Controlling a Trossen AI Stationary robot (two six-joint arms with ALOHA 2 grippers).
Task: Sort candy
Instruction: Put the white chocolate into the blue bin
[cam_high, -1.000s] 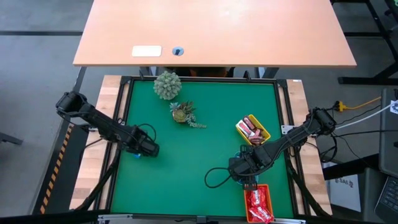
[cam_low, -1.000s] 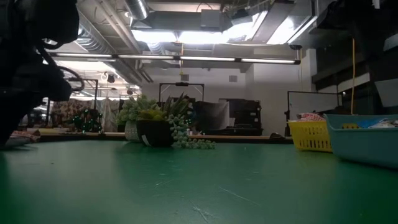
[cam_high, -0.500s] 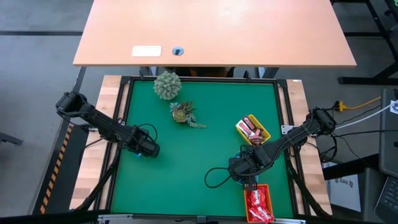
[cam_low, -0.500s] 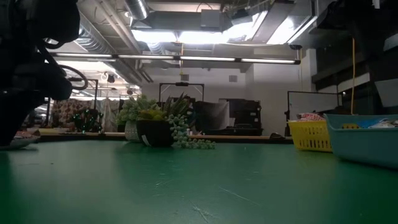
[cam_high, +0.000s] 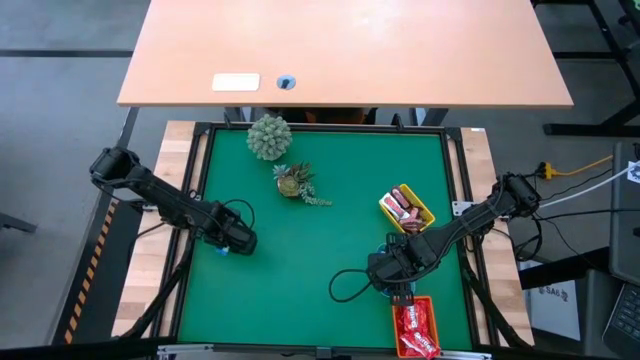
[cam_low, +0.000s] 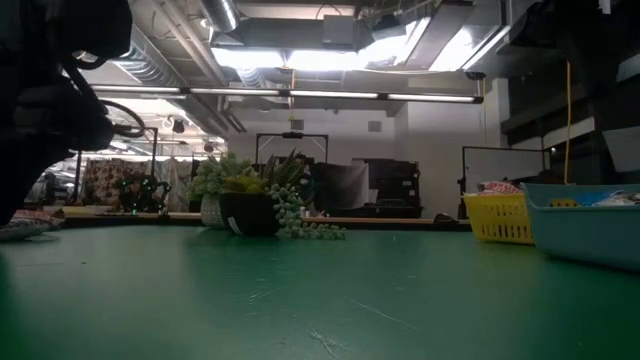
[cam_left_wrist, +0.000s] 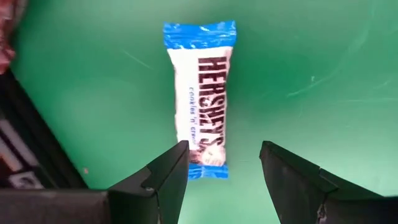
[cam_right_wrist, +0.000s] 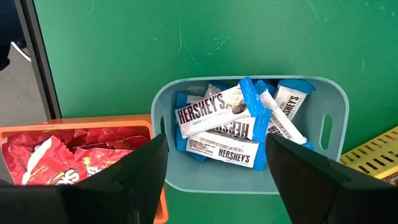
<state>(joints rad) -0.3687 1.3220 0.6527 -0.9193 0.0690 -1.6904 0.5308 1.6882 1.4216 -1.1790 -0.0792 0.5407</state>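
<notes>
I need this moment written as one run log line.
left gripper: open, above blue-and-white candy bar lying on mat | right gripper: open, empty, over blue tray of same bars | orange tray: red packets

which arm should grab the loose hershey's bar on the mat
Left. The left gripper hangs open right above the Hershey's bar. The right gripper is across the table, open over the blue tray.

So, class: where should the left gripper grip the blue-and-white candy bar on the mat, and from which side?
Grip the candy bar across its narrow middle, coming straight down. It lies flat on the green mat, and the open left gripper already straddles one end.
</notes>
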